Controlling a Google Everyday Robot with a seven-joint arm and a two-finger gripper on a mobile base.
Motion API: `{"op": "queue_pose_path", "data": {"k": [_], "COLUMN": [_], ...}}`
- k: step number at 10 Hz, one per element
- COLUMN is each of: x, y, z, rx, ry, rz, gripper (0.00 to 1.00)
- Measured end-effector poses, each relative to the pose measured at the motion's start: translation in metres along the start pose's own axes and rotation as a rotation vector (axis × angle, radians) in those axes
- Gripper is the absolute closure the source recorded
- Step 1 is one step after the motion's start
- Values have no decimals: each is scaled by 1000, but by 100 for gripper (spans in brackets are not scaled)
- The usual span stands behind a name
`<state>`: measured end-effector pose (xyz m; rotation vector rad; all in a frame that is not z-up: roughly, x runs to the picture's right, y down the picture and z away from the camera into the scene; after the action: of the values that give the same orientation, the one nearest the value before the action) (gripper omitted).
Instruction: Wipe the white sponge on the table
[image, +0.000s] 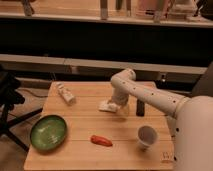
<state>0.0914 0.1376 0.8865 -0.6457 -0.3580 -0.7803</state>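
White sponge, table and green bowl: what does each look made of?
White sponge: probably soft foam or cloth; matte, with a slightly rumpled outline. Table: light wood, matte, with visible slat lines. Green bowl: glazed ceramic or plastic, I can't tell which; its inside shows a faint sheen. The gripper is low over the table at the sponge's right edge.
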Motion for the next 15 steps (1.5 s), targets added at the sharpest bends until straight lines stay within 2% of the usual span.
{"op": "queue_pose_path", "data": {"k": [11, 12, 14, 15], "x": [-17, -17, -19, -20], "y": [8, 8, 10, 12], "z": [8, 8, 9, 9], "rx": [-14, -15, -19, -21], "ry": [-18, -18, -16, -16], "rz": [-19, -18, -13, -9], "gripper": [20, 21, 29, 29]}}
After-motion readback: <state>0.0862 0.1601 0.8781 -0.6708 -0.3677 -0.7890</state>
